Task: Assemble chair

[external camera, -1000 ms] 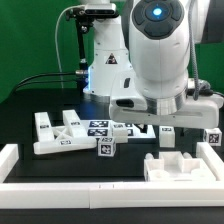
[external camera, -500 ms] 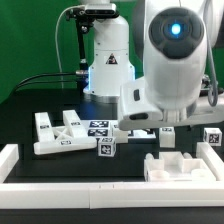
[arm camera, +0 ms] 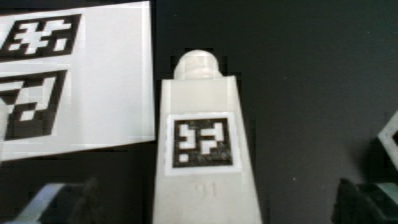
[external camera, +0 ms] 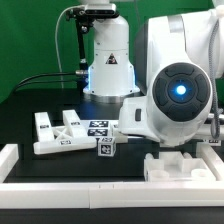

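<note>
**Non-Task Items in View**

- Desk [external camera: 35, 105]: flat black surface.
- Border rail [external camera: 90, 190]: low and white. It runs along the near edge of the desk and turns back on the exterior view's left.
- Marker board [external camera: 96, 125]: thin, white and tagged, lying flat on the desk.
- Backdrop [external camera: 30, 40]: green, behind the desk.
- Cables [external camera: 40, 78]: thin and black, in front of the backdrop.

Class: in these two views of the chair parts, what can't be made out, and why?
1. Exterior view: the arm hides the gripper and whatever lies under it.
2. Wrist view: the bar runs off the edge; one end is unseen.
3. Wrist view: the marker board is cut off by the edge.
4. Exterior view: the cube has a tag too small to read.
</note>
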